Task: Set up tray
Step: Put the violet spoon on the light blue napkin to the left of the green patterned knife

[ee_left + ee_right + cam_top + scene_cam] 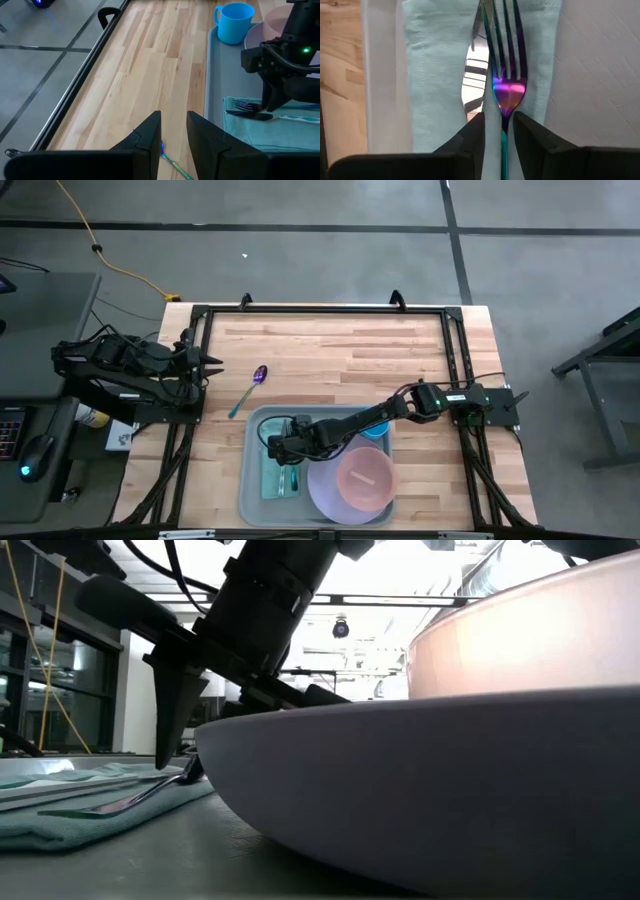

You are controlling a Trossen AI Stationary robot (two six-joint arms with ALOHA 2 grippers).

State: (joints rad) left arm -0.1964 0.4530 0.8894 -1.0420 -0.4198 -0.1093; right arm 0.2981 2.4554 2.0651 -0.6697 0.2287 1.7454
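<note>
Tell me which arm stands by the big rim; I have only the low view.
Observer: That is the right gripper, over the teal cloth in the tray.
Operator: Say what is between its fingers.
Observer: A fork handle, with a gap on either side; a knife lies beside it.
Operator: Report the other arm.
Observer: The left gripper is open above the table, empty, near a spoon.

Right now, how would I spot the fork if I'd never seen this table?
Find the grey-blue tray at the table's near edge. On its left side lies a folded teal cloth, under the right gripper. The fork rests there beside a mirror-bright knife, set apart by its iridescent purple-blue tines.
</note>
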